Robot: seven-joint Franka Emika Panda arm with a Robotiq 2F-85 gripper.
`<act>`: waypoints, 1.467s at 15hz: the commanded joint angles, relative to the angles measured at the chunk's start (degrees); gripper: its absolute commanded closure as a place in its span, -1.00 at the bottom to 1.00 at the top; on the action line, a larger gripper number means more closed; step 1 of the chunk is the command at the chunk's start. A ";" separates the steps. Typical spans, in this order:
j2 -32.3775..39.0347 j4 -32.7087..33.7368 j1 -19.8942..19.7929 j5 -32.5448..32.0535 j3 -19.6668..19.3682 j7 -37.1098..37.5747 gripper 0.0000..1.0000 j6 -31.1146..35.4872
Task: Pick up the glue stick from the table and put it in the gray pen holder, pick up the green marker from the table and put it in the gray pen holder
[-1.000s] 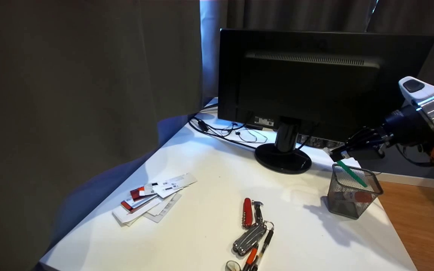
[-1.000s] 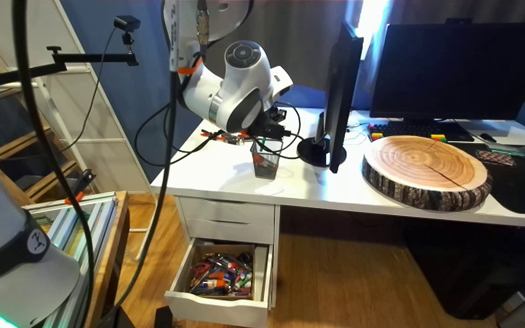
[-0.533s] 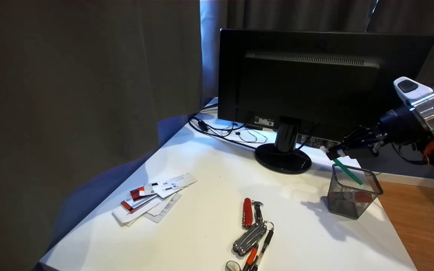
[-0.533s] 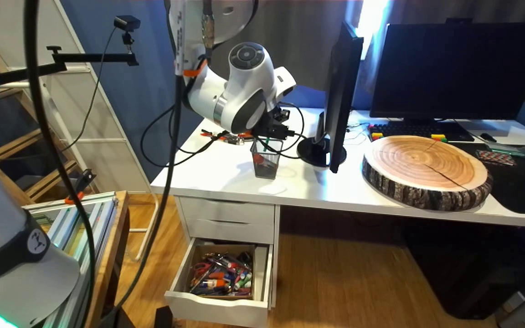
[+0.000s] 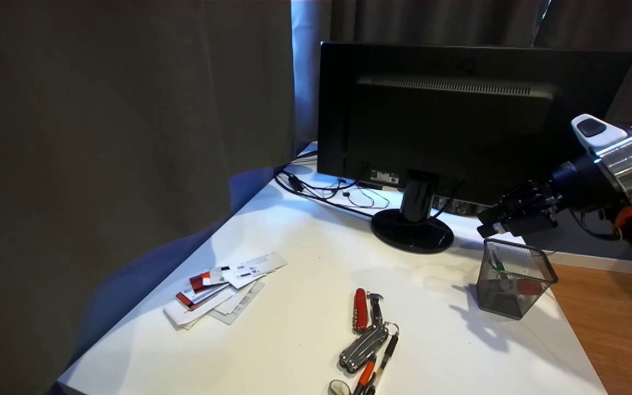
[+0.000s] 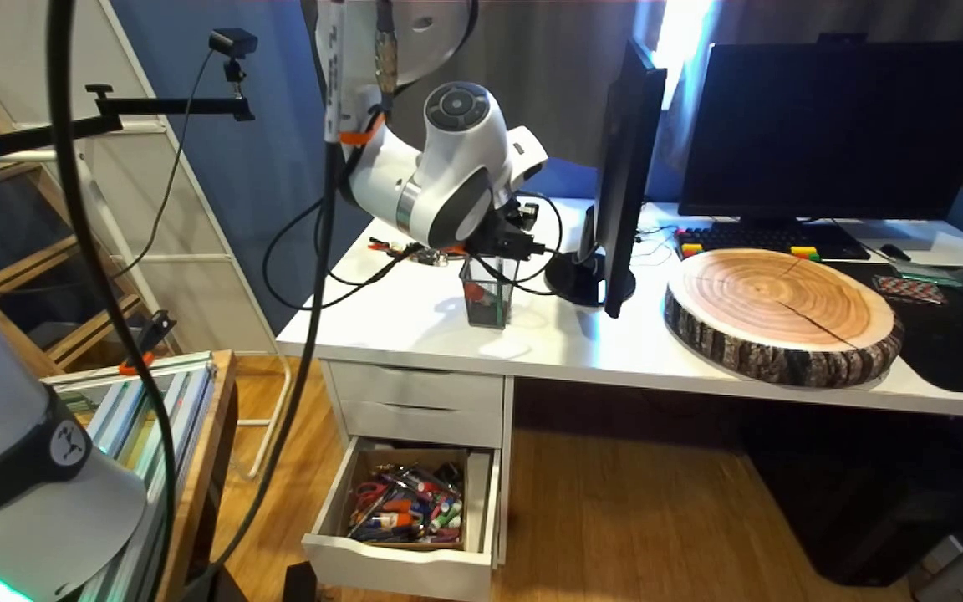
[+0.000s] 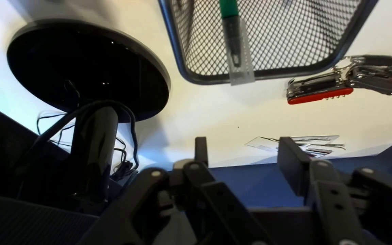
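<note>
The gray pen holder (image 5: 501,308) stands near the right edge of the white table (image 5: 272,340) in an exterior view; its rim (image 7: 284,72) shows at the top of the wrist view. The green marker (image 5: 499,266) is inside it, leaning on the wall; in the wrist view the marker (image 7: 229,8) has its clear end at the rim. The orange glue stick (image 5: 529,286) lies low in the holder, seen through the mesh, and also shows in an exterior view (image 6: 474,291). My gripper (image 7: 242,151) is open and empty; the gripper (image 5: 489,223) is just above the holder's rim.
A black monitor (image 5: 458,120) on a round stand (image 5: 412,233) is close beside the gripper. A red pocket knife (image 5: 360,310), a multitool (image 5: 364,348) and pens lie on the table. A pile of cards (image 5: 223,288) lies farther off. An open drawer (image 6: 402,568) is below.
The gripper has moved slightly toward the monitor side and opened. The green marker, held slanted over the holder before, has dropped into it.
</note>
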 commanded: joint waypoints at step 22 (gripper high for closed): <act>-21.45 -2.63 -9.34 10.98 18.92 14.89 -1.00 -33.20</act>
